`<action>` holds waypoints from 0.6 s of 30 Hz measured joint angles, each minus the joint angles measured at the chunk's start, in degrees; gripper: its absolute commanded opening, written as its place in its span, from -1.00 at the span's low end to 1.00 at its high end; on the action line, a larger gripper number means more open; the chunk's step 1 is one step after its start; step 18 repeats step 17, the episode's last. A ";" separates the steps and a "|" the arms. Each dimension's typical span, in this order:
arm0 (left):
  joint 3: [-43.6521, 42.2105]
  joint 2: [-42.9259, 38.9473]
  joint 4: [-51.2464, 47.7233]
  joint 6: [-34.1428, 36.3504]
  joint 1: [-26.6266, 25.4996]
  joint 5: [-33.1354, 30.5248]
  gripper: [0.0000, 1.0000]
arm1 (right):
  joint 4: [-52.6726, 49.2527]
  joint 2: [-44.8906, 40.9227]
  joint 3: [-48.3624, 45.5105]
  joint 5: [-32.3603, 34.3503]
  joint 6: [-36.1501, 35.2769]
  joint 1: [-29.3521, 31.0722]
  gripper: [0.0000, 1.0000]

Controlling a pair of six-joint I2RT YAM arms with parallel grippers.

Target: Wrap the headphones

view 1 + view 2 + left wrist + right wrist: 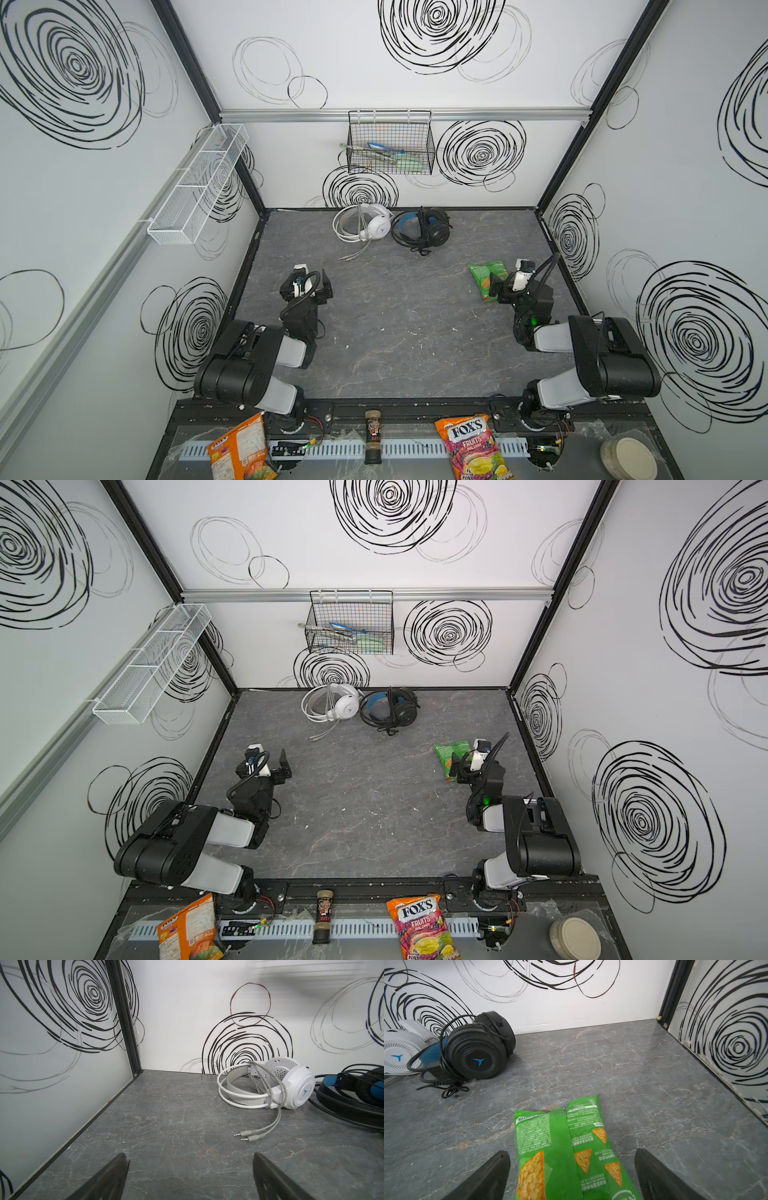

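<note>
1. White glossy plastic forms the white headset (291, 1084); we see a blue Y-shaped logo on its round cup, and its pale cable loops round the band.
2. Just beside it, by the back wall, the black headset (475, 1053) has a ribbed cup and the same logo.
3. We read "FOX'S FRUITS" on a crinkly sweet bag (473, 446).
4. The left gripper (189, 1156) stands with jaws wide apart over the marbled grey table (395, 324).
5. The right gripper (572, 1152) is spread either side of a green snack bag (550, 1136).

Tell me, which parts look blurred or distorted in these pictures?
Left wrist view: left gripper soft, white headphones sharp. Right wrist view: right gripper soft, green snack bag sharp. In both top views the frame posts slant outward, a wide-angle distortion.
</note>
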 measured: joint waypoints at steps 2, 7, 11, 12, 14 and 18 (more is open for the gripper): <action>0.00 0.00 0.00 0.00 0.02 0.00 0.92 | 0.00 0.00 0.00 -0.46 0.00 -0.20 0.95; 0.00 0.00 -0.07 0.00 0.35 0.94 0.92 | 0.00 0.00 0.00 -1.09 0.00 -0.31 0.95; 0.02 0.00 -0.46 -0.07 1.46 2.80 0.92 | 0.00 0.00 0.00 -1.25 0.00 -0.33 0.95; 0.02 0.00 -0.52 -0.09 1.64 3.13 0.92 | 0.00 0.00 0.00 -1.29 0.00 -0.33 0.95; 0.02 0.00 -0.66 -0.15 1.97 3.72 0.93 | 0.00 0.00 0.00 -1.33 0.00 -0.35 0.95; 0.02 0.00 -0.85 -0.22 2.03 4.31 0.92 | 0.00 0.00 0.00 -1.38 0.00 -0.35 0.95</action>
